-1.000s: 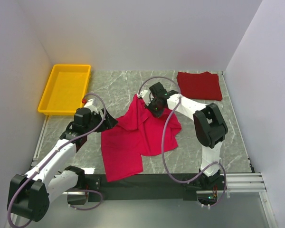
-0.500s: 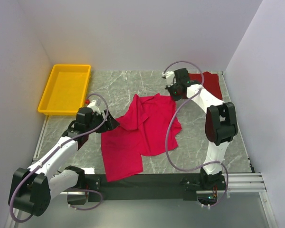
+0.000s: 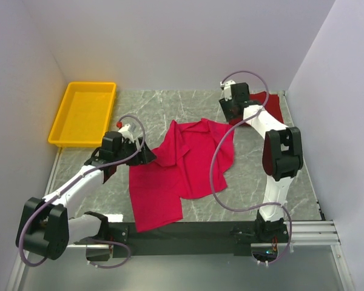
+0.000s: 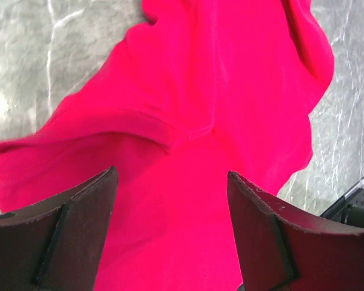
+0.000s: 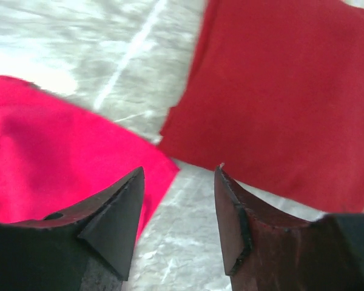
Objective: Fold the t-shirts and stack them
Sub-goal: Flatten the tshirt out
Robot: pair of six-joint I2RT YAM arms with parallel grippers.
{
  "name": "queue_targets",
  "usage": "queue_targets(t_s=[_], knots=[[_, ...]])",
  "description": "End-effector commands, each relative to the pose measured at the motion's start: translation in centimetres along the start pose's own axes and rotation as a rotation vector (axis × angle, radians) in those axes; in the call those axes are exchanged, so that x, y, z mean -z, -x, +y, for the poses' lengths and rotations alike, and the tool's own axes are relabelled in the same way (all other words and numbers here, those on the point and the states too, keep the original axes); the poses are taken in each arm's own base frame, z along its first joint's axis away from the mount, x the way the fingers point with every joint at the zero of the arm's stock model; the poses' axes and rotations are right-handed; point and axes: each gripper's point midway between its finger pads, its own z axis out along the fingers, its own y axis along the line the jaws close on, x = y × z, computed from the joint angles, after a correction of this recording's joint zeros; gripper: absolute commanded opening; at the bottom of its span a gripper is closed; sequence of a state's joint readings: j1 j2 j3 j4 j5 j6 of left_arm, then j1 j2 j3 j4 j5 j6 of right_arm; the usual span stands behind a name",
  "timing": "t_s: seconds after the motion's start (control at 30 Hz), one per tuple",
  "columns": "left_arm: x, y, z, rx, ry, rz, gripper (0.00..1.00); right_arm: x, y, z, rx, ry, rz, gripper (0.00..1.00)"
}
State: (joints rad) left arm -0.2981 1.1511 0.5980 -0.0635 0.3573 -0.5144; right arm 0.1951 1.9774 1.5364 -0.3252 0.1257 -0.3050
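My right arm (image 3: 262, 123) covers part of the maroon t-shirt (image 3: 272, 104); my right wrist view crops its top and right.

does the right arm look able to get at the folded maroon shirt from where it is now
Probably yes: the right gripper hangs open just at the edge of the maroon shirt. Nothing lies on that shirt, and the pink shirt lies off to one side of it.

Robot lab test cell, plain white enclosure walls (image 3: 170, 42), marble-patterned tabletop (image 3: 151, 106), metal mounting rail (image 3: 315, 229) at the near edge
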Motion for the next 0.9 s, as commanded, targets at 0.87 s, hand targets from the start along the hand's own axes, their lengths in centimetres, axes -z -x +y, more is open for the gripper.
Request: queue_targets(t_s=[0.87], knots=[[-5.3,-2.1,-2.0,-0.478,0.233,0.089,0.56,12.8,-1.9,11.2,-0.031,0.740,-0.141,0.59]])
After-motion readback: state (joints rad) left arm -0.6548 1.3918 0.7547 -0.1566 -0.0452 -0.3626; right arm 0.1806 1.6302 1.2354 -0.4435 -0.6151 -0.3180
